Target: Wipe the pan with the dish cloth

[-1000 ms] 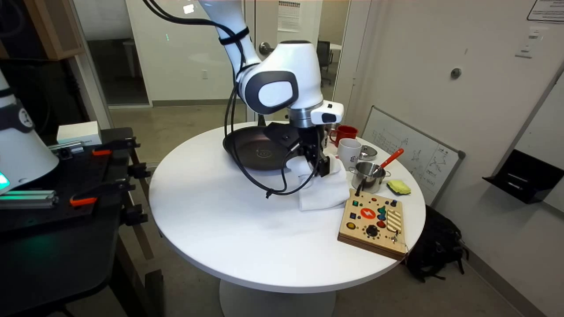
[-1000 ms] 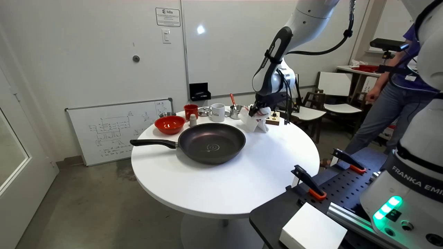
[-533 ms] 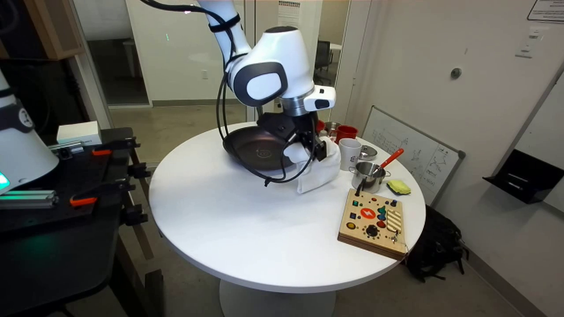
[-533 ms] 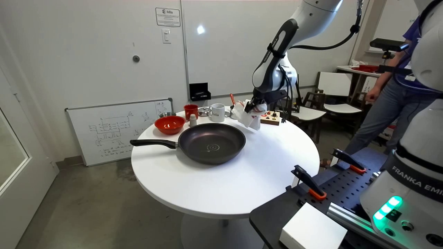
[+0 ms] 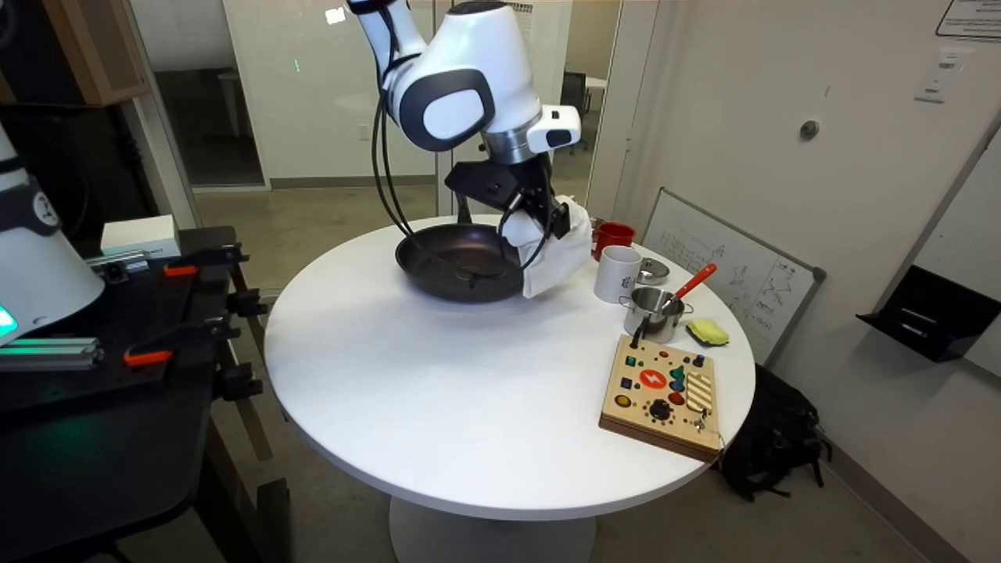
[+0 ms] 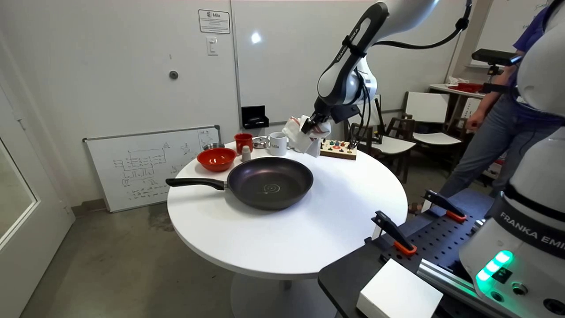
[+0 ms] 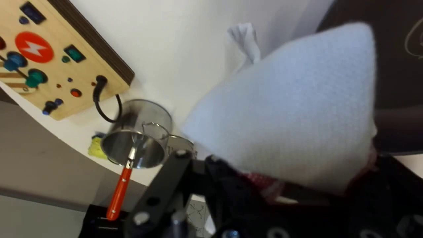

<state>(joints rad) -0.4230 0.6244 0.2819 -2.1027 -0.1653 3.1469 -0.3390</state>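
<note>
The round white table bears the pan, its handle toward the table's edge. Near the pan hangs the red-striped white dish cloth, its bunched top pinched by the gripper, which is clamped together on the fabric; the pan lies below and to one side of that grip. Against a second ago, cloth and gripper are higher and closer to the pan, itself unmoved.
</note>
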